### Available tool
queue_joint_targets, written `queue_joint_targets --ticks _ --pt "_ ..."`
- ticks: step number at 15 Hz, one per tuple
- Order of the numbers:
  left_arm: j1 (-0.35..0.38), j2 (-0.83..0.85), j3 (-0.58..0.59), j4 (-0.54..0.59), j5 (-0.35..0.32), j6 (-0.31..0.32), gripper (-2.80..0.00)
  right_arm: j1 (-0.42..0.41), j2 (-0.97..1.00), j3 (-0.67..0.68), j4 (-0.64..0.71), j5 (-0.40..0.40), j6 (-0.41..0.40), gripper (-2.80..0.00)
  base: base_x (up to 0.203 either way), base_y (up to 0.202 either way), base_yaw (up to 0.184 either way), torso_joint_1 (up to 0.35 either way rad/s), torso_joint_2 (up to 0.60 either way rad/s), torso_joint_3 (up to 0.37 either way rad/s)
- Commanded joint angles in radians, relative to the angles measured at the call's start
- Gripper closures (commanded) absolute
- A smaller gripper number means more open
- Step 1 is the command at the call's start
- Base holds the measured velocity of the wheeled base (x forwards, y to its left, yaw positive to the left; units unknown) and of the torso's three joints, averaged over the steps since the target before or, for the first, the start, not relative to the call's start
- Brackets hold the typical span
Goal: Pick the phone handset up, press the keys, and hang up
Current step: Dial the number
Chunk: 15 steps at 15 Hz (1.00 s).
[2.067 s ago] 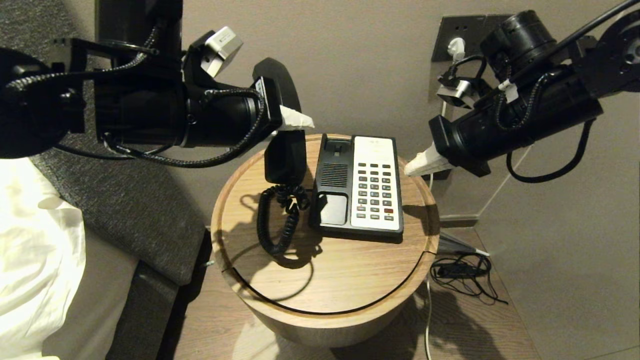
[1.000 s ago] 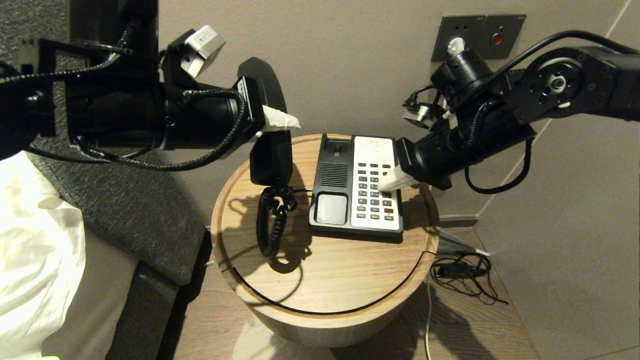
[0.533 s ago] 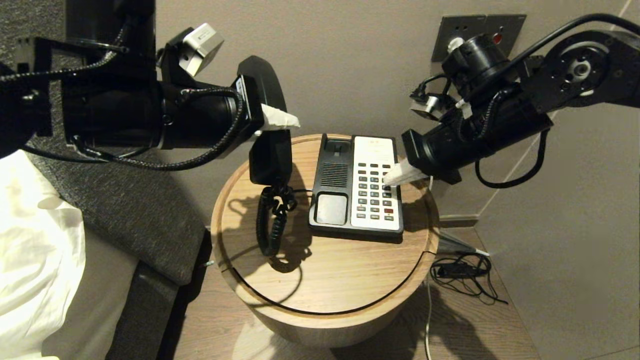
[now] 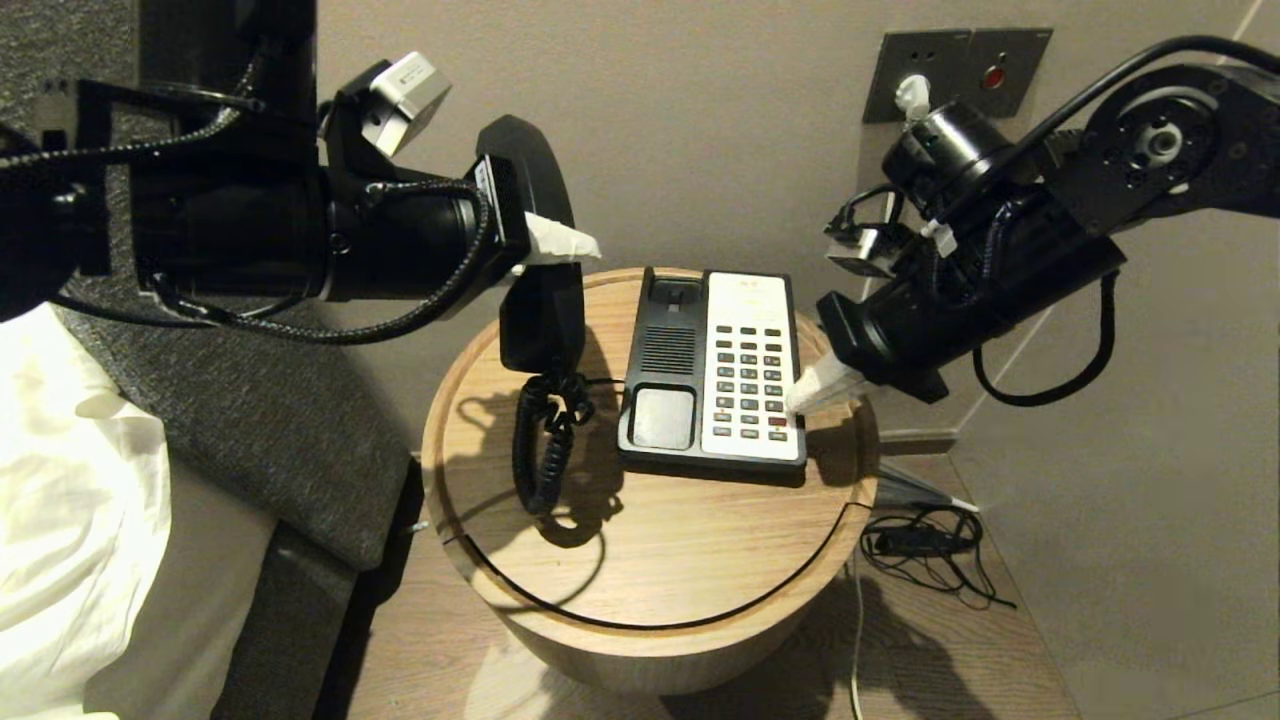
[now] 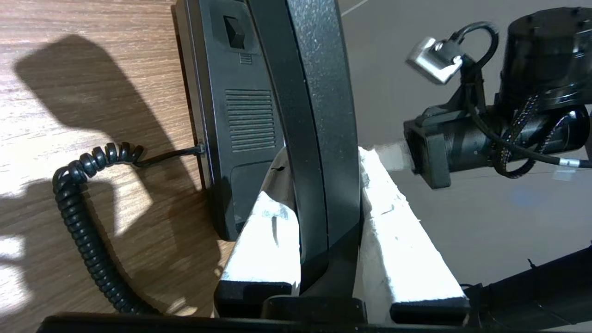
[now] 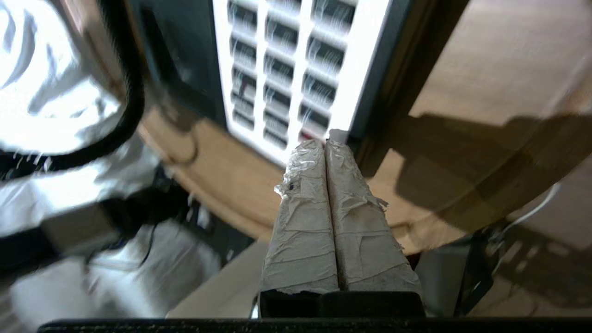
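**Handset lifted, keypad under right gripper**

Left gripper (image 4: 560, 243): jaws pinching the handset (image 4: 540, 250), held upright above the surface (image 4: 650, 540), left of the base (image 4: 715, 370). Cord (image 4: 540, 440): coiled, hanging onto the surface. Right gripper (image 4: 805, 395): jaws pressed together, tip at the keypad (image 4: 748, 380), right edge, lower rows.

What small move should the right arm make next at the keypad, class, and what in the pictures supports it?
Probably press down a little: the right tool, fingers shut together, points at the keypad's lower right corner beside the red key. The left tool holds the handset off its cradle, so hanging up likely comes later.
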Motion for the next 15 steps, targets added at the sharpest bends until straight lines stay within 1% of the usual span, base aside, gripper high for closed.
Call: queue_joint_targets --ticks 1,6,15 --pt "0.000 -0.001 0.008 0.001 -0.002 -0.004 0.00 0.003 0.001 -0.007 0.028 0.044 0.002 0.00 0.000 0.000 0.000 0.000 0.00 0.000" --pt "0.006 -0.007 0.014 0.002 -0.003 -0.006 0.00 0.031 0.003 -0.003 0.059 0.052 -0.006 0.00 0.000 0.000 0.000 0.000 0.00 0.000" --pt "0.008 0.008 0.011 -0.001 -0.003 -0.005 0.00 0.030 0.031 -0.007 0.042 0.047 -0.010 0.00 0.000 0.000 0.000 0.000 0.00 0.000"
